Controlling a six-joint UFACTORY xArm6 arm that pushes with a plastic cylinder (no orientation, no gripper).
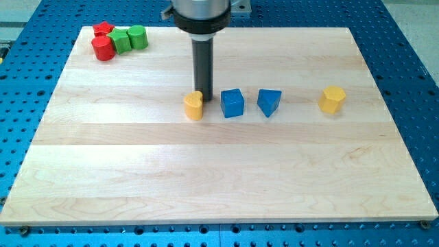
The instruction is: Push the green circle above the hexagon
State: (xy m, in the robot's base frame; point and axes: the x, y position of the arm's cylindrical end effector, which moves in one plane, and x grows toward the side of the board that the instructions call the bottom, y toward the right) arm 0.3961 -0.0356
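Pale wooden desk (pixel 206 171), smooth grain. Dark rod tip (pixel 205 94) touching yellow rounded block (pixel 194 106); green cylinder (pixel 138 37) far at top-left. No pincer fitted, only rod.

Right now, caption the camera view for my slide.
My tip beside the yellow block, far from the green circle.

My tip (pixel 204 95) just beside the yellow heart block (pixel 194 106), green circle (pixel 138 37) far off at the view's top left.
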